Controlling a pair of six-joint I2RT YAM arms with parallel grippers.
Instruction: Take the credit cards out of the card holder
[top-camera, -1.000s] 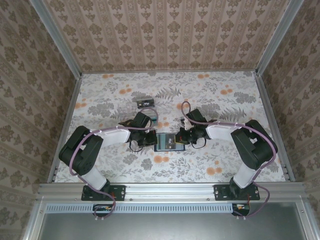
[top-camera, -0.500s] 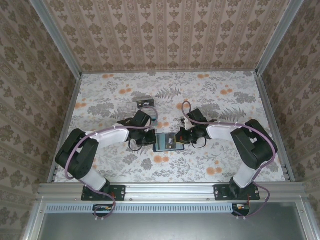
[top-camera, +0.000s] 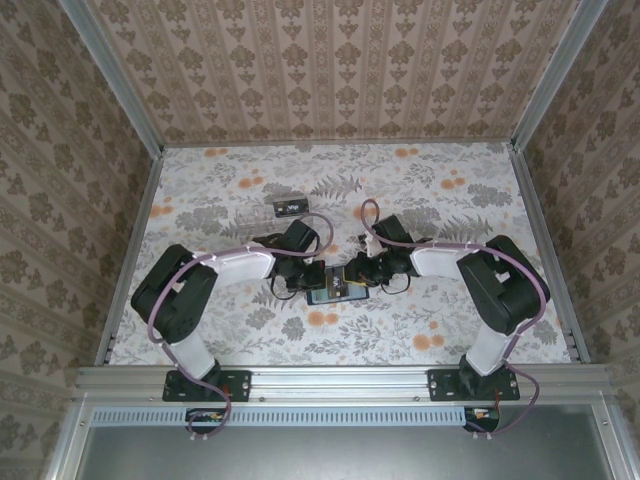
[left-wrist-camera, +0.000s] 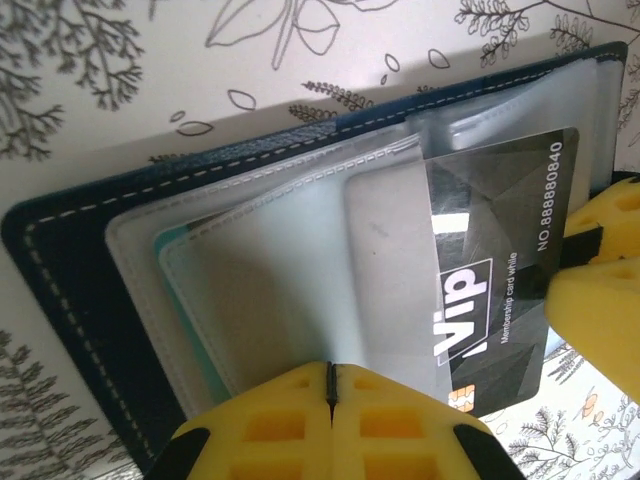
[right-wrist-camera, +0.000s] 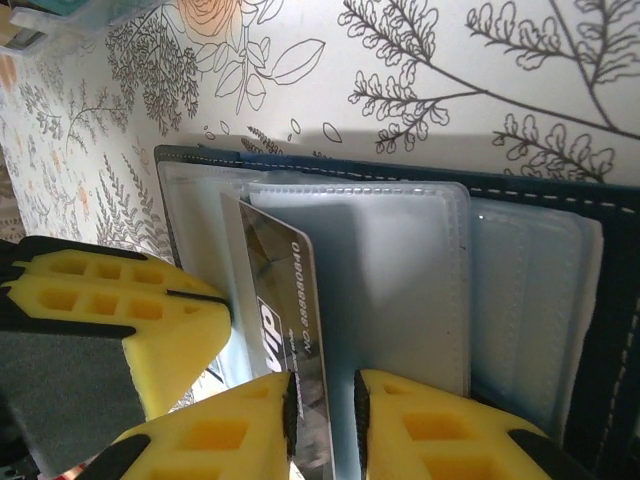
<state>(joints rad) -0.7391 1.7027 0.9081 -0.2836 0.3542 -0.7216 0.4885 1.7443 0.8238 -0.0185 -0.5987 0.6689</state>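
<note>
Card holder (top-camera: 335, 293) lies on the floral bench (top-camera: 450, 200) seen from above, left gripper (top-camera: 313, 280) and right gripper (top-camera: 354, 276) meeting over it. Left wrist: left jaws pinched shut on the holder's clear sleeve (left-wrist-camera: 290, 270). Right wrist: right jaws part open around the black VIP credit card (right-wrist-camera: 285, 290), partly out of the holder.

Even, bright overhead light; soft shadow beyond navy folding card holder (left-wrist-camera: 60, 280); glare on black plastic card (left-wrist-camera: 500, 230).

Your left arm (top-camera: 235, 268) and right arm (top-camera: 445, 262) show black joints and pale grey-white shells; a lilac cable (top-camera: 367, 214) loops along each; your fingers (left-wrist-camera: 290, 425) are yellow blocks with square recessed pockets; black strips edge their inner faces.
</note>
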